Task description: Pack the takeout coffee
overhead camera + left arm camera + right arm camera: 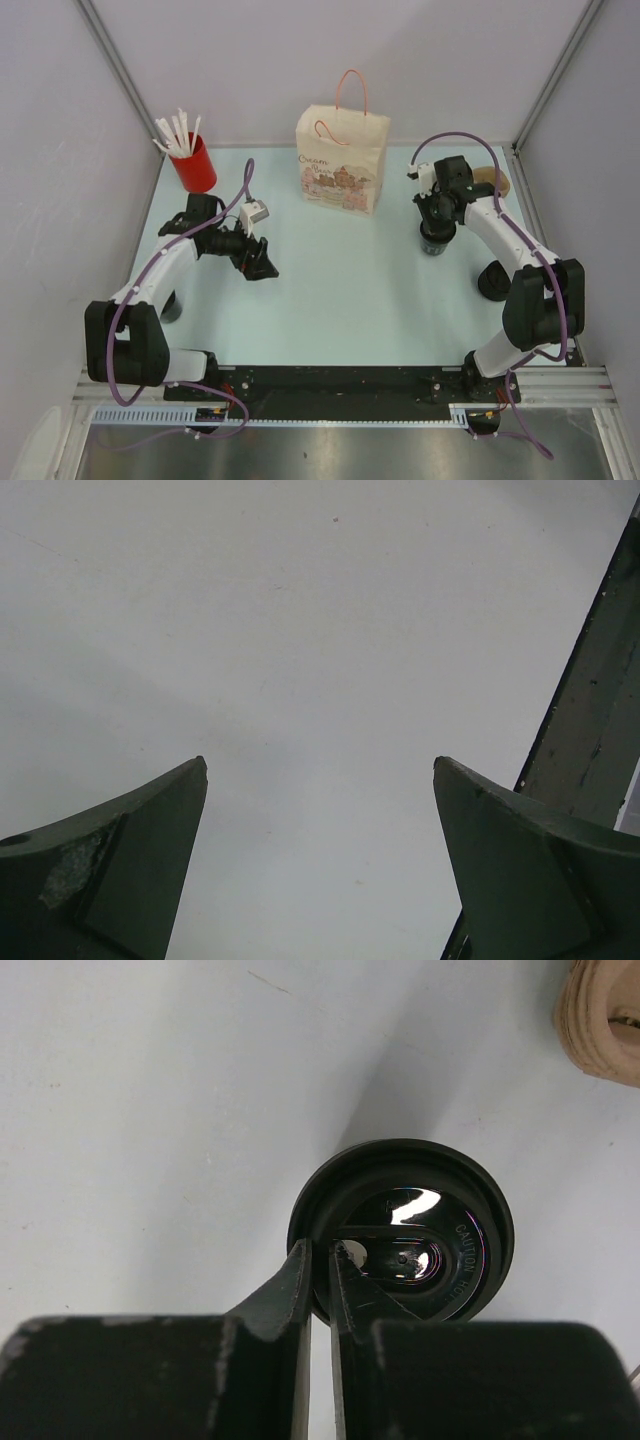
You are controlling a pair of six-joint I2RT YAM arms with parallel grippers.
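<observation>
Takeout coffee (425, 1185), rim in the tight pinch of the right gripper (318, 1255) (left gripper (320, 763) wide open, empty).

I see the takeout coffee (436, 240), small, dark, glossy black lid (402, 1232) on, standing upright at the table's (340, 300) right side, rim pinched by the right gripper (320, 1270).

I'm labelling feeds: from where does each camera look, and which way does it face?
Top external: above and behind the bases, looking down at the table; left arm, right arm, paper bag.
Left wrist: on the left arm, facing down at the table; left tool spread open.
Right wrist: on the right arm, facing down onto the coffee cup; right tool pinches its rim.
Shared: top and right wrist both show that cup.
</observation>
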